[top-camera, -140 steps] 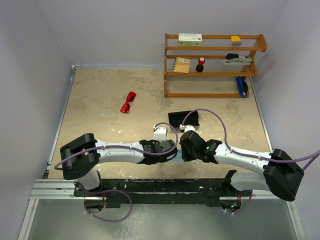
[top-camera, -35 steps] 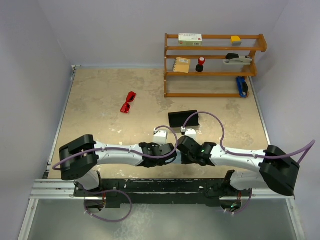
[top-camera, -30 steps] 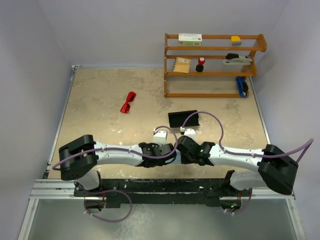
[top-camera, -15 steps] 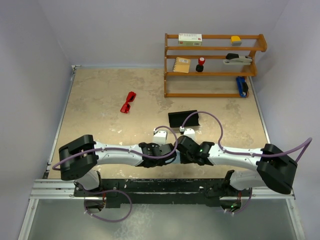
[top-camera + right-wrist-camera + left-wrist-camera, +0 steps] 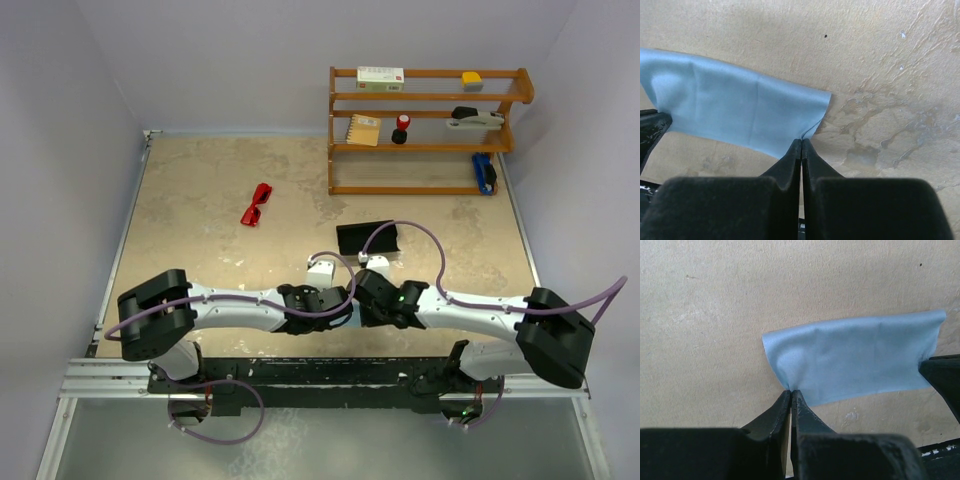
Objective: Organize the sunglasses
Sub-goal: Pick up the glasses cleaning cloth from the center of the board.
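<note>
The red sunglasses (image 5: 256,205) lie folded on the table's far left, well away from both arms. A black case (image 5: 366,237) sits just beyond the grippers. A light blue cloth (image 5: 855,360) (image 5: 735,117) is stretched flat just above the table between the two grippers. My left gripper (image 5: 791,391) (image 5: 335,306) is shut on the cloth's left near corner. My right gripper (image 5: 801,141) (image 5: 367,300) is shut on the right near corner. In the top view the wrists hide part of the cloth.
A wooden shelf rack (image 5: 430,130) stands at the back right with a box, a notebook, a red-capped bottle and other small items. Purple walls close in the table's left, back and right sides. The arm bases sit on the rail at the near edge.
The right arm has drawn slightly back toward the near edge since the earliest frame. Over the last second the sunglasses and the case stay still.
</note>
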